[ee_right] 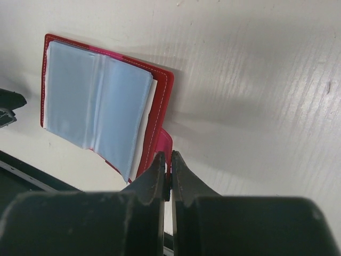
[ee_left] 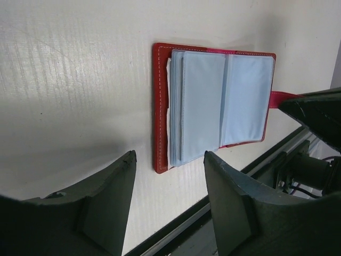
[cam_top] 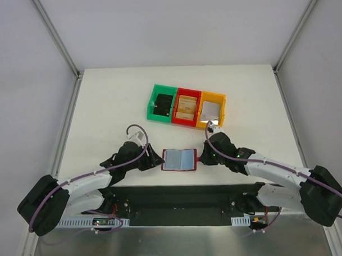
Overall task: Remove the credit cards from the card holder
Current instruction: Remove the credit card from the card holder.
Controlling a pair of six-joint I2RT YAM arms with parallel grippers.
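Observation:
The dark red card holder (cam_top: 179, 159) lies open on the white table between my arms, showing two grey-blue panels (ee_left: 221, 104). It also shows in the right wrist view (ee_right: 98, 101). My right gripper (ee_right: 166, 156) is shut on its short red strap tab (ee_right: 163, 143) at the holder's right edge; it also shows in the top view (cam_top: 203, 155). My left gripper (ee_left: 169, 160) is open and empty, its fingers (ee_left: 120, 184) just short of the holder's left edge; in the top view it sits left of the holder (cam_top: 155, 159). No loose cards show.
Three small bins stand behind the holder: green (cam_top: 162, 105), red (cam_top: 187, 106) and yellow (cam_top: 213, 109). The black base rail (cam_top: 179, 198) runs along the table's near edge. The table's edges (cam_top: 75, 109) meet grey walls left and right.

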